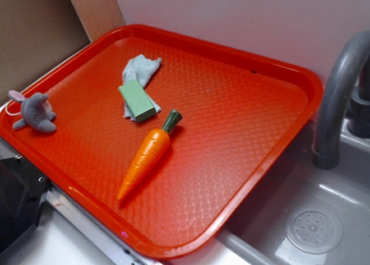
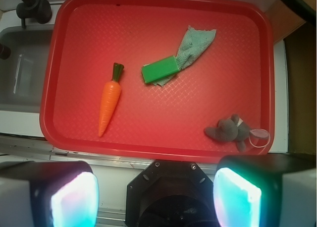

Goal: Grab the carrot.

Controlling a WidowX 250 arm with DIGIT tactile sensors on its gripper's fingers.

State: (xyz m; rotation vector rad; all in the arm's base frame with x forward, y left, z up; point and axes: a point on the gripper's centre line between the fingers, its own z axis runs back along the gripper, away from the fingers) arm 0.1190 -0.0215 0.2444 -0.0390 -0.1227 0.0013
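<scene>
the carrot (image 1: 147,158) lies flat on the red tray (image 1: 243,161), a bit toward the sink side of the middle, with bare tray all round it. the gripper (image 2: 156,195) hangs high above the tray's near edge and holds nothing; in the wrist view its two pads (image 2: 74,199) stand wide apart at the bottom of the picture, well away from the carrot.

what could go wrong from here, as i judge it: the carrot is glossy and tapers to a thin tip, so a pinch taken too near the point could squirt it out along the tray. closing along its length instead of across it would likely just knock it sideways. coming down off centre could roll it, since it is round. the green block (image 1: 137,100) sits near the stem end, resting partly on a pale cloth (image 1: 140,74) (the two touch, the carrot touches neither), so a wide descent on that side might clip the block. the small grey stuffed toy (image 1: 33,111) is well apart at the tray's near corner and looks no risk.

its long axis runs diagonally in the exterior view, green stem (image 1: 171,120) up and toward the block, tip pointing down toward the tray's front rim. in the wrist view it lies nearly upright in the picture, stem away from the gripper, tip toward it, leaning slightly.
</scene>
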